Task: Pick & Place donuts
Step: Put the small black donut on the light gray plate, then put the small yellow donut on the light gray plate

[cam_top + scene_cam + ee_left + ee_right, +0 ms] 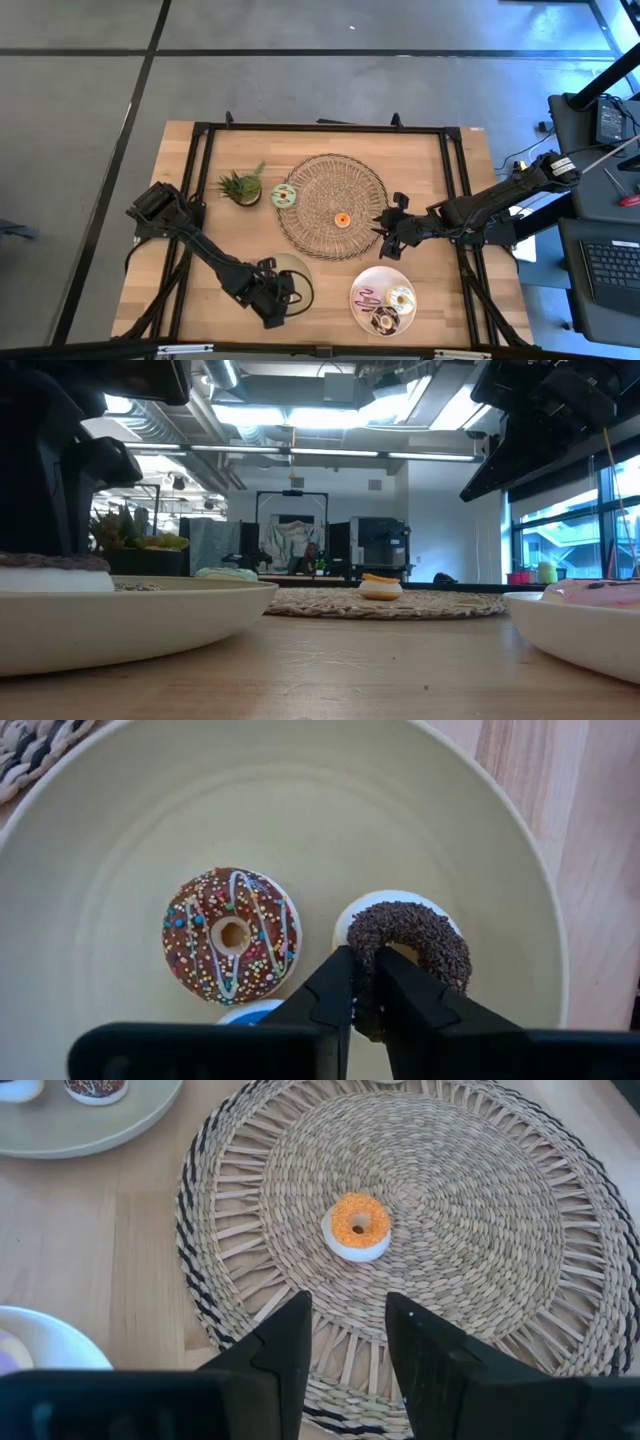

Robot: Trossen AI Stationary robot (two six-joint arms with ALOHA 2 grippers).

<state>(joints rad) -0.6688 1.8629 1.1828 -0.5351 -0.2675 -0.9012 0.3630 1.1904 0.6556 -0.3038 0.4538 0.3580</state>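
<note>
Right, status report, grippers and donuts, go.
Left gripper over beige plate, on the dark-sprinkled donut. Right gripper open, facing orange donut on woven mat. Nothing in the way.

My work surface is a pale wooden table (330,285) with a black metal frame along its edges. Directly on it lie a round woven straw mat (333,205) with a dark-trimmed rim in the middle, a small green potted plant (241,186) just beside the mat on my left arm's side, a cream round plate (300,830) at the near edge under my left arm, and a pale round plate (362,284) near the front on my right arm's side. A green-iced ring donut (284,195) sits at the mat's edge next to the plant, overlapping the rim.
</note>
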